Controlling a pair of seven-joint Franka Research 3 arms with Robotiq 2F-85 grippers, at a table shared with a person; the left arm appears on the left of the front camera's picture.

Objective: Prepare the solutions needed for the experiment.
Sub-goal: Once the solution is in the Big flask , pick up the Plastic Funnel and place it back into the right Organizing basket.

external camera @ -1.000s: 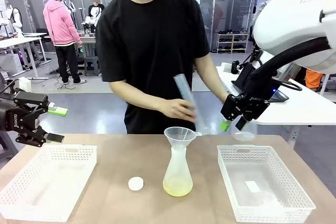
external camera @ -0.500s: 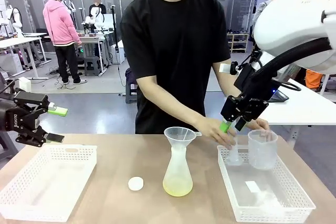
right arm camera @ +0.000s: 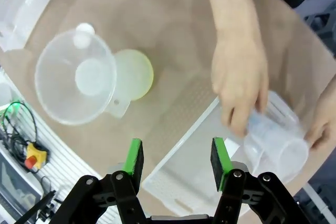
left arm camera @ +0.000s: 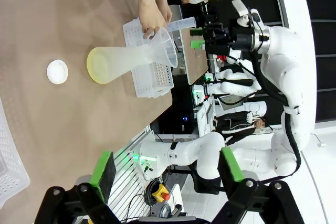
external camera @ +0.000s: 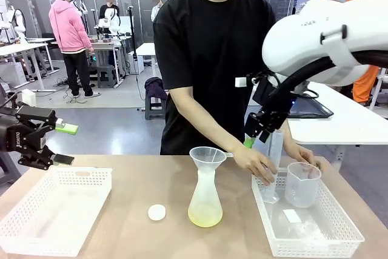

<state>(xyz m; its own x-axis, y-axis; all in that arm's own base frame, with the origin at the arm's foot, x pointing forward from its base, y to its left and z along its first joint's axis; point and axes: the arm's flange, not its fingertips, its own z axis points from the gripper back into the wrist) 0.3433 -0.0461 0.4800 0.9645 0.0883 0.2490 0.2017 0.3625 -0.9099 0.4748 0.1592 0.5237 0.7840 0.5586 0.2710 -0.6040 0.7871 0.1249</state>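
Observation:
A frosted conical flask point(external camera: 205, 195) with a funnel point(external camera: 208, 160) in its neck stands mid-table. The pale yellow-green solutions point(external camera: 205, 215) lie shallow at its bottom, also visible as solutions point(left arm camera: 98, 66) and, past the funnel, as solutions point(right arm camera: 137, 75). One of the person's hands point(external camera: 257, 162) steadies an upright measuring cylinder point(external camera: 274, 165) in the right basket point(external camera: 315, 238). The other hand holds a beaker point(external camera: 302, 184) there. My right gripper point(external camera: 256, 141) hovers open just above those hands, nothing between its pads point(right arm camera: 135, 162). My left gripper point(external camera: 65, 144) hangs open at the far left, empty.
A small white cap point(external camera: 157, 212) lies on the table left of the flask. An empty white basket point(external camera: 54, 210) sits under my left gripper. The right basket's near rim point(right arm camera: 181, 129) runs below my right gripper point(right arm camera: 177, 162).
The person stepped right, took the cylinder from above the funnel and set it upright in the right basket beside a beaker. My right arm shifted slightly left; the left stayed still.

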